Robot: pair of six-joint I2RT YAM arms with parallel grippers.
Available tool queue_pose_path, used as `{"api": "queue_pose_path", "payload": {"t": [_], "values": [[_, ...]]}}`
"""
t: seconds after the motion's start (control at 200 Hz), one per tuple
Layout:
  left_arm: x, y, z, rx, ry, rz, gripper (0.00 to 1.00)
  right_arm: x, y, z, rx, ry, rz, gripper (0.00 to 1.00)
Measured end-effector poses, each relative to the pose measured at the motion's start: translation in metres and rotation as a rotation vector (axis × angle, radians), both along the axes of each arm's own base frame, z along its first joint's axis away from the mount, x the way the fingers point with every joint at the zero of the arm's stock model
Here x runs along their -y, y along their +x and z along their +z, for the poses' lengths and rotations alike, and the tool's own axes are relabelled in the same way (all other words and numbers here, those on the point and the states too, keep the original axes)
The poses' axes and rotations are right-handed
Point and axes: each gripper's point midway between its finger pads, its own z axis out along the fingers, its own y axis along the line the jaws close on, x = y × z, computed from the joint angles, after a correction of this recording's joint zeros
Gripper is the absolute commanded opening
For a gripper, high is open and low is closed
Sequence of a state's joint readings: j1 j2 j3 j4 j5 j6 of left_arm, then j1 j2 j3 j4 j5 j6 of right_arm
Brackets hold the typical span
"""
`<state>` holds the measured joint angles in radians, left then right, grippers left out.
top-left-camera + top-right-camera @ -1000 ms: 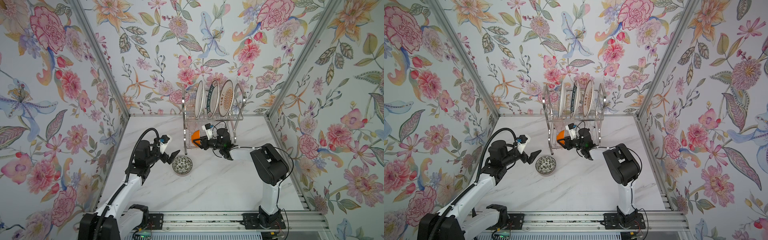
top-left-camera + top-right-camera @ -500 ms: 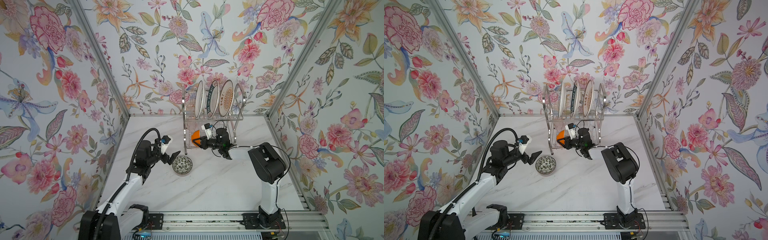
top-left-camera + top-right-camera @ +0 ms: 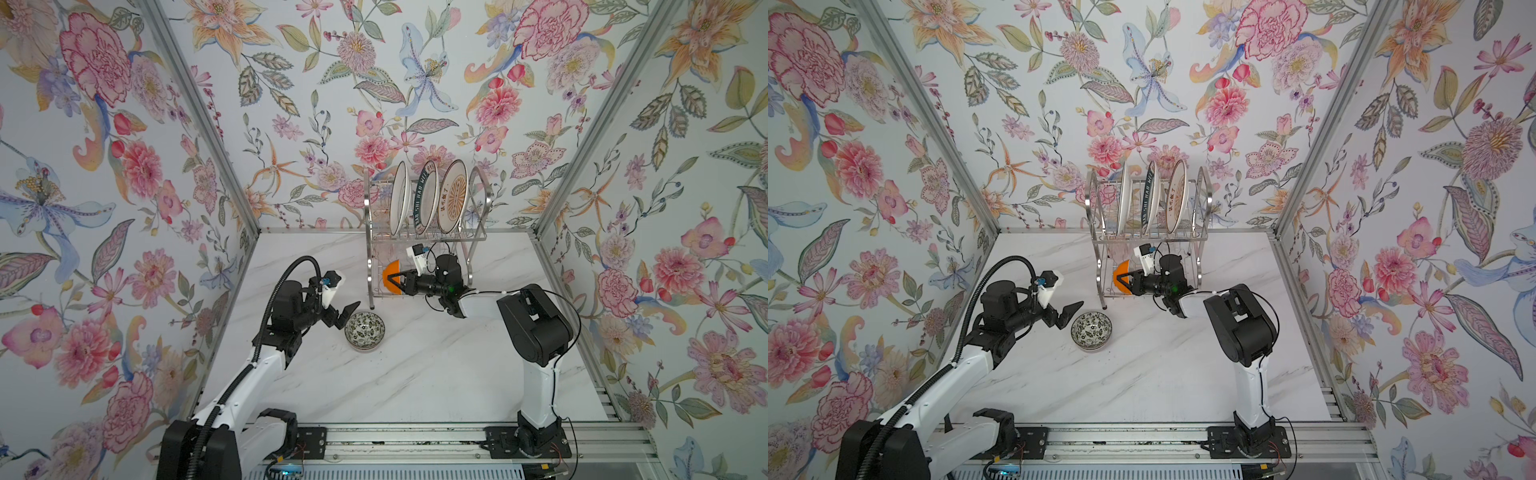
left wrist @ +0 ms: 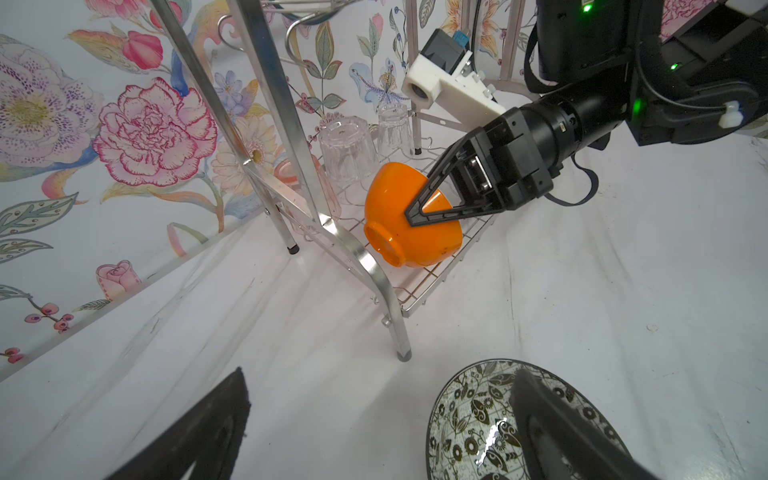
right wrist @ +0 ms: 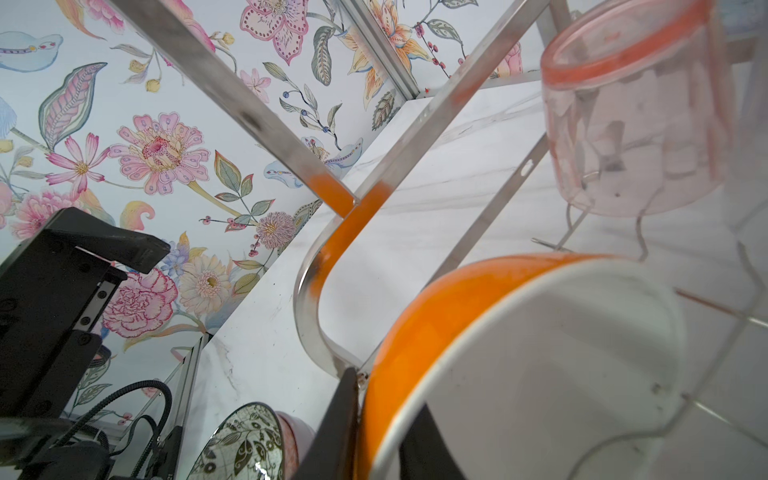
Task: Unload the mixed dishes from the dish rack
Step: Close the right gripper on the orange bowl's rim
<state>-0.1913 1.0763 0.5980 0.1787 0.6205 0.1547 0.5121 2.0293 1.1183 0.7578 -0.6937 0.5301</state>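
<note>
The chrome dish rack (image 3: 483,195) stands at the back with three plates upright on its top tier: white (image 3: 400,203), green-lettered (image 3: 428,199), orange sunburst (image 3: 453,195). On the lower tier an orange bowl (image 3: 390,278) (image 4: 399,224) lies tipped on its side. My right gripper (image 3: 397,281) (image 5: 380,399) is shut on its rim, one finger outside the wall and one inside. Clear tumblers (image 4: 347,149) (image 5: 631,124) stand upside down behind it. A patterned bowl (image 3: 365,330) (image 4: 478,424) sits upright on the table. My left gripper (image 3: 347,316) (image 4: 382,374) hangs open just left of it, holding nothing.
The rack's curved side frame and leg (image 4: 395,324) stand close beside the orange bowl, between it and the patterned bowl. Flowered walls close in the marble table (image 3: 415,382) on three sides. A metal rail (image 3: 415,440) runs along the front edge.
The right gripper's jaws have narrowed onto the orange bowl's rim. The left arm and the patterned bowl have stayed where they were.
</note>
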Motion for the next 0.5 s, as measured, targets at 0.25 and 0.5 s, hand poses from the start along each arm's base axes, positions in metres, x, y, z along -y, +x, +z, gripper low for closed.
{"api": "queue_pose_path", "payload": {"t": [0.25,0.5], "values": [[0.0001,0.0002,-0.0006,-0.002,0.0,0.0,0.99,-0.0011,0.0011,0.0016,-0.008,0.033,0.007,0.13],[0.0011,0.001,-0.0041,-0.01,0.009,0.003,0.99,-0.0007,0.0018,0.0033,-0.025,0.075,0.009,0.09]]}}
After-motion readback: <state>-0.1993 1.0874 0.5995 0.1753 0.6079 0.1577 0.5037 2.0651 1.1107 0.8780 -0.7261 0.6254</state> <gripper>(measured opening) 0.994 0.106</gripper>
